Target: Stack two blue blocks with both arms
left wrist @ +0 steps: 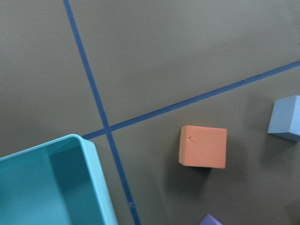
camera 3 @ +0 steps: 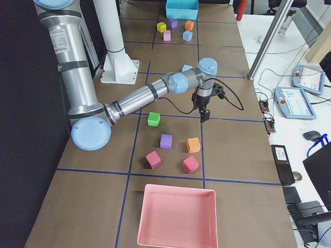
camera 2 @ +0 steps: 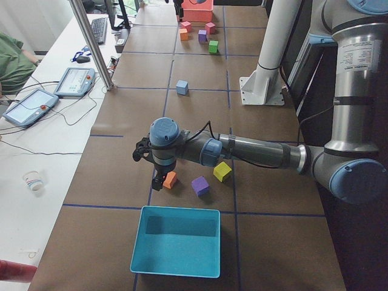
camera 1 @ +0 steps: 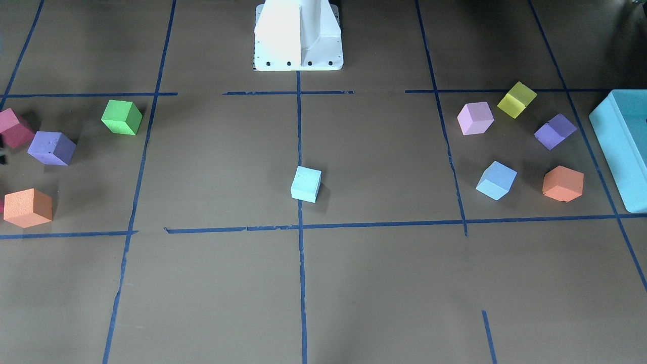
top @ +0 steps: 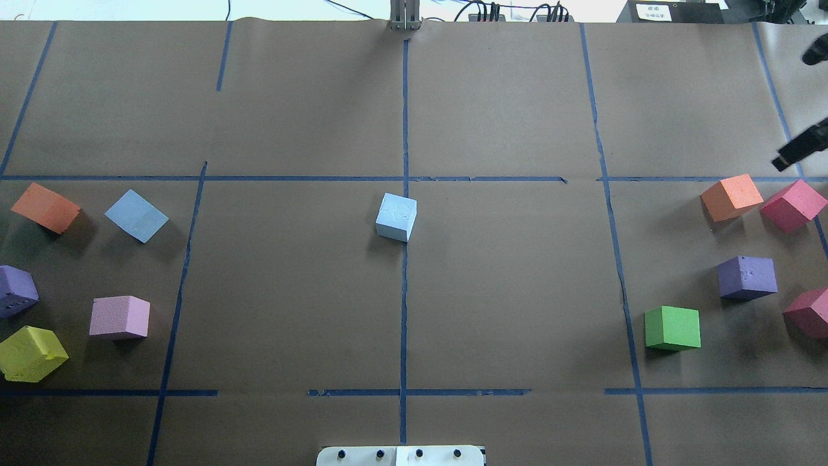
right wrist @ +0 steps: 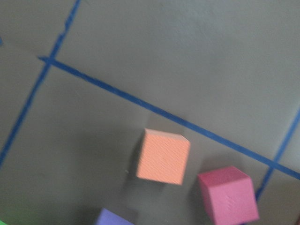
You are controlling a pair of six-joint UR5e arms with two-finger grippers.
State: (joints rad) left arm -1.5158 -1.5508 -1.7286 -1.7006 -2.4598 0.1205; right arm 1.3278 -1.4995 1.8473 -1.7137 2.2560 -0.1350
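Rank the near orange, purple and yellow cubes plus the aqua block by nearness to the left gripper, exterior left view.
1. Orange cube, beside the left gripper.
2. Purple cube, past the orange.
3. Yellow cube, beyond the purple.
4. Aqua block, far off, centre.

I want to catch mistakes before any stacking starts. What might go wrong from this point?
1. The left gripper hangs near the orange cube, and the sky-blue block sits close beside that cube. The gripper might grab or nudge the wrong one.
2. The aqua-blue block and the sky-blue block lie at different angles on the table, so a stack set down without turning could end up skewed and topple.
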